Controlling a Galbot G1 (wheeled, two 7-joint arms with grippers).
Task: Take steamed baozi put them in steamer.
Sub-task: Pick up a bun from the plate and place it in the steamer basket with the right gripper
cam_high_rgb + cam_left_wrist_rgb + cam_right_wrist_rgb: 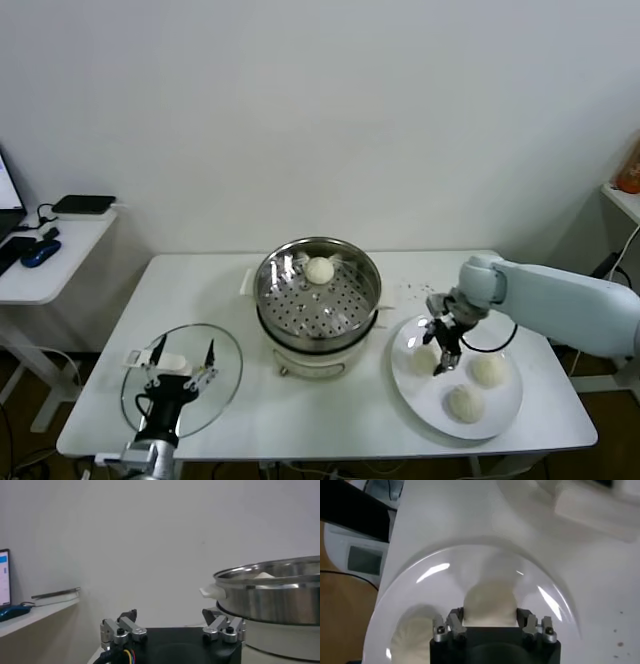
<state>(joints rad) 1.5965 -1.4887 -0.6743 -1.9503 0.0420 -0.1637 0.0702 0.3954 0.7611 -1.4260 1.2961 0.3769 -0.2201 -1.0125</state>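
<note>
Cream-white dough is gripped on the plate, and a soft bun can be crushed or dropped

On the white plate [505, 415], right of the steamer [318, 296], one steamed baozi [489, 604] is clamped between the fingers [455, 621] of the right gripper [445, 352]; two more buns [488, 371] lie beside it and one bun [319, 269] is already seen in the basket. If it is squeezed too hard the dough may be dented; if it sticks, the plate may be dragged across the bench [330, 420]. The left gripper [182, 362] is parked over the glass lid [225, 395], fingers spread wide
</note>
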